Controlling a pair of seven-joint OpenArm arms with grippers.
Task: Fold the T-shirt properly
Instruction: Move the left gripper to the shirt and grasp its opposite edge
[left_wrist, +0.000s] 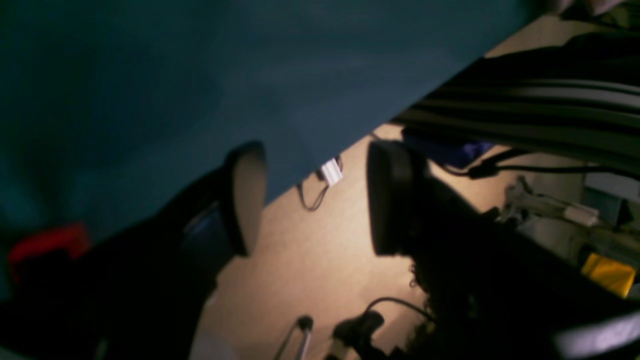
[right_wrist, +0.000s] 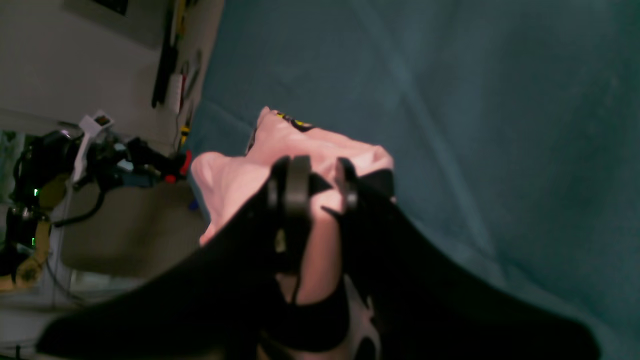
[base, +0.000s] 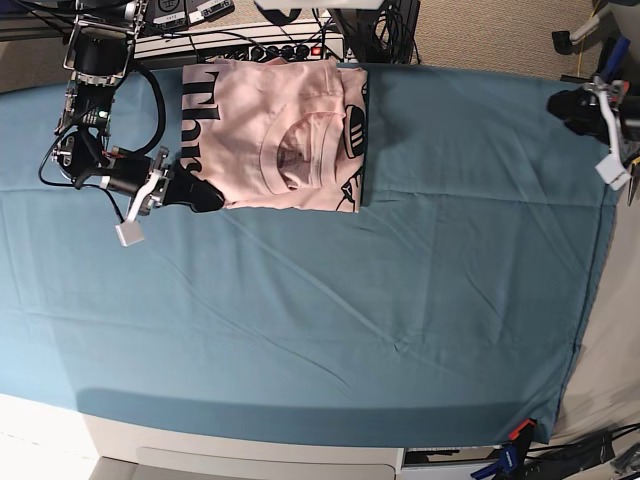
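A: Where's the pale pink cotton T-shirt (base: 275, 135) w/ black lettering?

B: Folded into a rough square at the far edge of the teal cloth sheet (base: 400, 300), by the right gripper (base: 200, 195).

A: Fingers?

B: Right gripper narrowed, pinching the shirt's near-left corner. Left gripper (left_wrist: 315, 197) half open, nothing between, well off the shirt.

A: Handling?

B: Prob. light, limp, stacked layers slide. You'd take hems or corners, not the middle.

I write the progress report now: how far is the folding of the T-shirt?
Done: the T-shirt already lies as a compact folded rectangle near the far edge of the teal cloth. In hand: the right gripper is closed on its edge. The left gripper is open, holding nothing. Left: any final fold or tidying, then release.
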